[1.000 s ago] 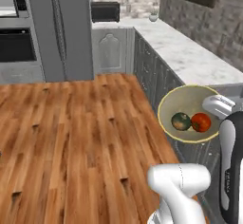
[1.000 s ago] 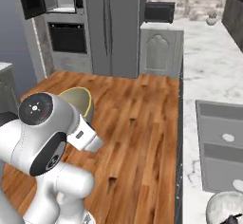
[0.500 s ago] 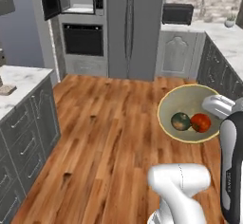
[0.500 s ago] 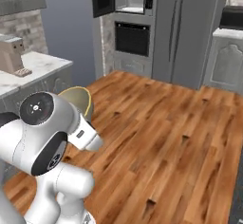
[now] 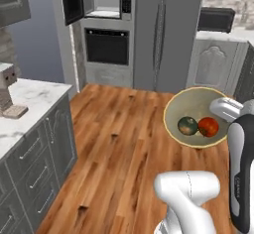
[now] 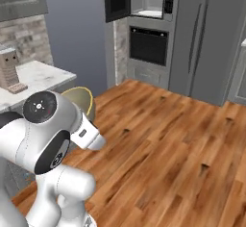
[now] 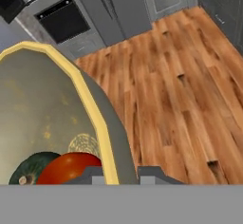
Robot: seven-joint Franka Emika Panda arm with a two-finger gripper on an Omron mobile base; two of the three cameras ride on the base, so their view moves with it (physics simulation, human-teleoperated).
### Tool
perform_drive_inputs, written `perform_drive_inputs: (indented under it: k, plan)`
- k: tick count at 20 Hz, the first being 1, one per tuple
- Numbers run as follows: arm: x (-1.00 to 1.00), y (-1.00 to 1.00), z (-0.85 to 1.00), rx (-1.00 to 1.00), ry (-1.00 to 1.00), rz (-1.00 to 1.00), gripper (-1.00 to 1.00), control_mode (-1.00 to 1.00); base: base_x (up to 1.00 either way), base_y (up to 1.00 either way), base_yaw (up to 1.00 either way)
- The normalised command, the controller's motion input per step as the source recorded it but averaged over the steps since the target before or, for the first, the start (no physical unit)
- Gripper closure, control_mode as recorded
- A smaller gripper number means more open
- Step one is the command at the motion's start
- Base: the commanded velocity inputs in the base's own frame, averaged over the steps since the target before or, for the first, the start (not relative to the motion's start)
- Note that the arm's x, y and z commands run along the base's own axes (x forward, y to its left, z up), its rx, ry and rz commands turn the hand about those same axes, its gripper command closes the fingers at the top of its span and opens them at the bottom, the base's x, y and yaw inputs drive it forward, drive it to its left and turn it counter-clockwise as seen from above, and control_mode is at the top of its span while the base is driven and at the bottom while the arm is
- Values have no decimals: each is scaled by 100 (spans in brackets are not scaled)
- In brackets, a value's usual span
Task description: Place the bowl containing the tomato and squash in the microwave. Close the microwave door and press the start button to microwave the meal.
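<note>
Arm (image 6: 53,144): glossy white rounded shells, fat cylindrical links. Round joint cap in right base view: dark face, white shell around it, small white centre marks. Small dark grey tag on the short white link beside it. Left base view: long black link with faint grey lettering, white edge. Gripper (image 7: 121,175): two small dark grey finger tips, blocky.

Bowl (image 6: 81,98) mostly behind the arm in right base view; gripper (image 7: 121,173) fingertips cut off at bottom.
</note>
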Motion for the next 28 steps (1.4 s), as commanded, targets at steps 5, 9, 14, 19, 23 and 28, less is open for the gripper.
perform_drive_inputs:
  k: [5,9,14,19,23,28]
  plan:
    - [0,0,0,0,0,0,100,100,100,11,0]
    - [0,0,0,0,0,0,100,100,100,12,0]
    - [0,0,0,0,0,0,100,100,100,4,0]
    - [0,0,0,0,0,0,100,100,100,0,0]
    - [0,0,0,0,0,0,100,100,100,3,0]
    - [0,0,0,0,0,0,100,100,100,11,0]
